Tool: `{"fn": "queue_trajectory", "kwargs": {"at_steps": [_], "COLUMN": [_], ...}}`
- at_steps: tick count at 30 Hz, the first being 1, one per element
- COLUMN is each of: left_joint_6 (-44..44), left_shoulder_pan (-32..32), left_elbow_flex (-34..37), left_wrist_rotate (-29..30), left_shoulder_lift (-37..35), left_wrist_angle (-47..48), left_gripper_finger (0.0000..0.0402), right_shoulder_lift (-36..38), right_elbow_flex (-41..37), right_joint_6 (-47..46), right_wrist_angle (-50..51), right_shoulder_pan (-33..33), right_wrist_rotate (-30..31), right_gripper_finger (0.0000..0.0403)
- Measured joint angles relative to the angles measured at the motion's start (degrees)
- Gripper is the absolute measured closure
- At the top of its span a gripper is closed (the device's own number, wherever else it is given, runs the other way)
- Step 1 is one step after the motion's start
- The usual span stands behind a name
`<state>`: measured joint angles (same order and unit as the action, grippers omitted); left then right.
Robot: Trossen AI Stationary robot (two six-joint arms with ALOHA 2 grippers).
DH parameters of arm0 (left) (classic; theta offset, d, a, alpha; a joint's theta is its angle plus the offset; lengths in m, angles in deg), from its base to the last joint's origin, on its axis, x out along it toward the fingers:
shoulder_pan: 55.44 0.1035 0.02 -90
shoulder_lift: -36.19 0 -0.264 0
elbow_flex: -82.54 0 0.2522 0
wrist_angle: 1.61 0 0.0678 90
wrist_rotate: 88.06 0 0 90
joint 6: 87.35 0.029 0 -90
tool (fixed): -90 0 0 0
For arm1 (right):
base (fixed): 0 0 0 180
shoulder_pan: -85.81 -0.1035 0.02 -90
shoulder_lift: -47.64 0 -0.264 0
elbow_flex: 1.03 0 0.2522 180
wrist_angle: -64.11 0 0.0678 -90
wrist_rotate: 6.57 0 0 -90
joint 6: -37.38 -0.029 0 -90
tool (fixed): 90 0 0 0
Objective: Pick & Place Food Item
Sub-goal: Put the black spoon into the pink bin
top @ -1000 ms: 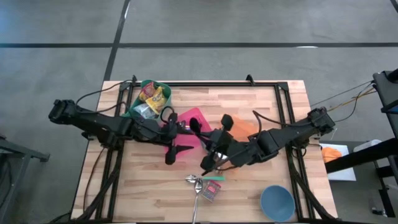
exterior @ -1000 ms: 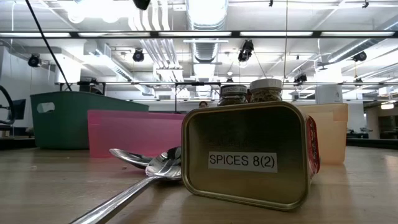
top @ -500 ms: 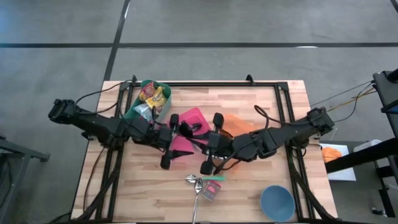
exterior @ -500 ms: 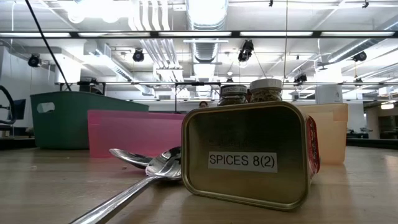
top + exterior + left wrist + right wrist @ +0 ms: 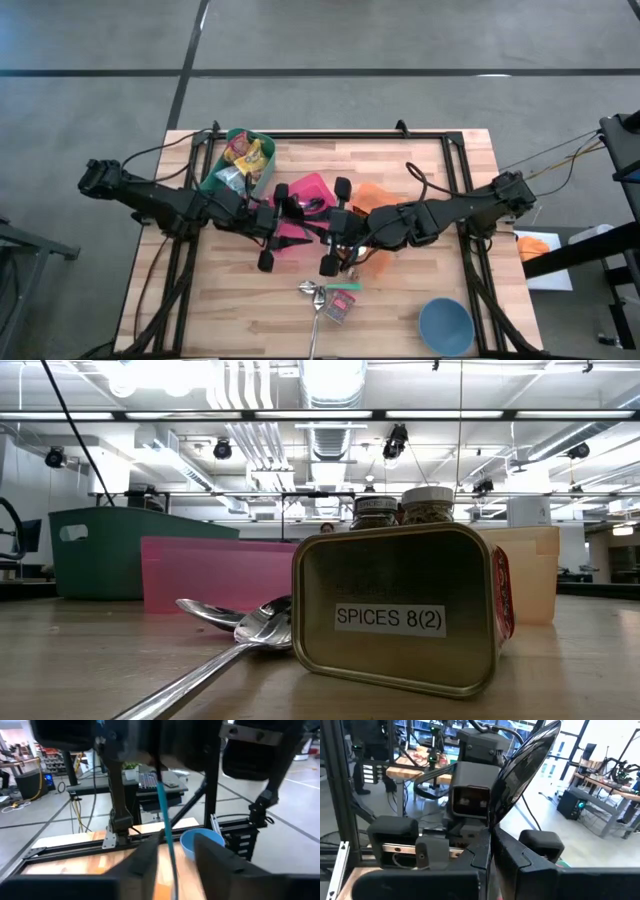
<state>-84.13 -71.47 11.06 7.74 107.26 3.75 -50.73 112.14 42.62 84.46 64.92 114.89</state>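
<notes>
Looks like a handover at table centre, over the pink tray (image 5: 312, 188). Right gripper (image 5: 490, 851) clamped on a thin dark sheet (image 5: 522, 772), probably the food packet, held clear of the table. Left gripper (image 5: 172, 865) facing it from 9 o'clock, fingers apart round a teal strip (image 5: 165, 815), perhaps that sheet's edge; contact unclear. Next: calls for a firm left pinch before the right lets go, then a carry, likely to the green bin (image 5: 213, 165) at 10 o'clock.
</notes>
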Motion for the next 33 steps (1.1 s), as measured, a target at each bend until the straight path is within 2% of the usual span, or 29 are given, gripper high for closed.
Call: {"fn": "queue_trajectory", "kwargs": {"at_steps": [4, 6, 16, 23, 27, 33], "left_joint_6": [0.2, 0.5, -2.2, -5.0, -5.7, -7.4], "left_shoulder_pan": [0.0, 0.0, 0.0, 0.0, 0.0, 0.2], "left_elbow_flex": [0.0, 0.0, 0.0, 0.0, -0.1, -0.5], "left_wrist_rotate": [-0.2, 0.0, 1.8, 5.5, 8.2, 11.3], "left_shoulder_lift": [0.0, 0.0, -0.5, -3.2, -5.2, -7.3], "left_wrist_angle": [1.8, 2.5, 5.6, 12.5, 16.4, 22.7], "left_gripper_finger": [0.0370, 0.0390, 0.0400, 0.0401, 0.0401, 0.0401], "right_shoulder_lift": [0.0, 0.0, -0.1, 0.0, 0.0, 0.0], "right_elbow_flex": [0.0, 0.0, -0.1, -0.1, -0.1, -0.1], "right_joint_6": [0.9, 1.1, 0.9, -4.3, -7.4, -8.9], "right_wrist_angle": [0.0, 0.1, 1.6, 5.3, 8.4, 10.6], "right_shoulder_pan": [-0.1, -0.1, 0.0, 1.3, 2.7, 4.2], "right_wrist_rotate": [0.0, -0.2, -0.1, 0.0, 0.0, 0.2], "right_gripper_finger": [0.0392, 0.0392, 0.0392, 0.0385, 0.0342, 0.0244]}}
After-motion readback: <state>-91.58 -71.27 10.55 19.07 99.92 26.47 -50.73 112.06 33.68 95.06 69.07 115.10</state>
